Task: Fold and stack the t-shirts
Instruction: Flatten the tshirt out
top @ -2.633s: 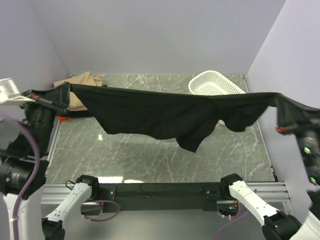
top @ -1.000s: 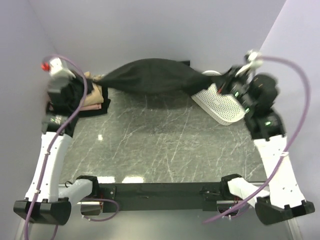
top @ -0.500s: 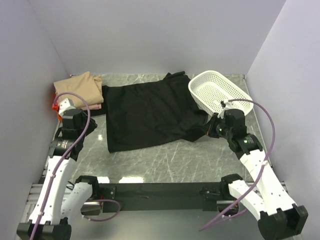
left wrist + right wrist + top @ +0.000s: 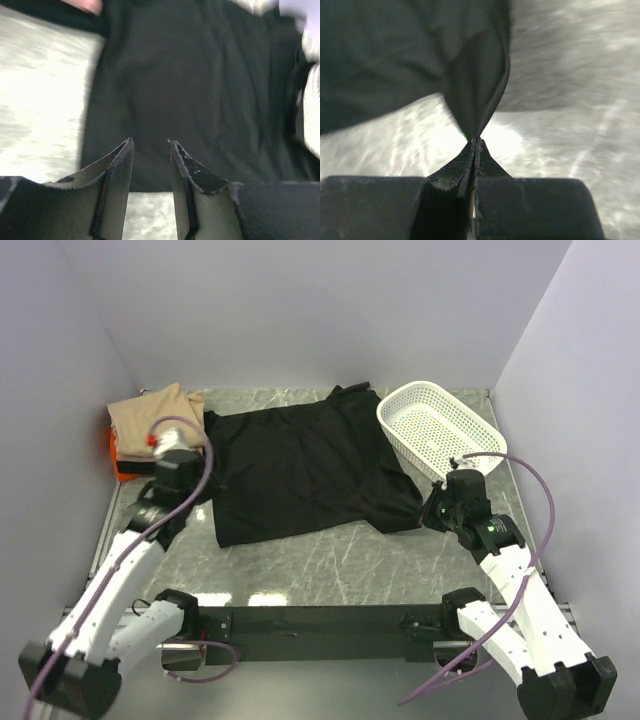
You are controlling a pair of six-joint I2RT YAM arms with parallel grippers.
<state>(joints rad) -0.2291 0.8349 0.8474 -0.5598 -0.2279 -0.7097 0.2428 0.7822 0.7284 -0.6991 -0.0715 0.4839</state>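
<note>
A plain black t-shirt [image 4: 300, 465] lies spread on the marble table; in the left wrist view it [image 4: 200, 75] fills most of the frame. My left gripper [image 4: 202, 486] is open and empty and hovers over the shirt's near left edge, with its fingertips [image 4: 150, 142] apart above the cloth. My right gripper [image 4: 428, 512] is shut on the shirt's near right corner. In the right wrist view the jaws [image 4: 476, 142] pinch a fold of black cloth [image 4: 475, 75] lifted off the table. Folded shirts are stacked at the far left, tan [image 4: 150, 415] on top and orange [image 4: 122, 464] below.
A white perforated basket [image 4: 440, 425] stands at the back right, touching the shirt's right side; its blurred rim also shows in the left wrist view [image 4: 312, 115]. Bare marble [image 4: 330, 550] lies between the shirt and the arm bases. Lilac walls close in three sides.
The shirt, earlier held stretched in the air by both grippers, now lies on the table. My left gripper has let go and moved right, over the shirt's left edge. The right still grips its corner.
</note>
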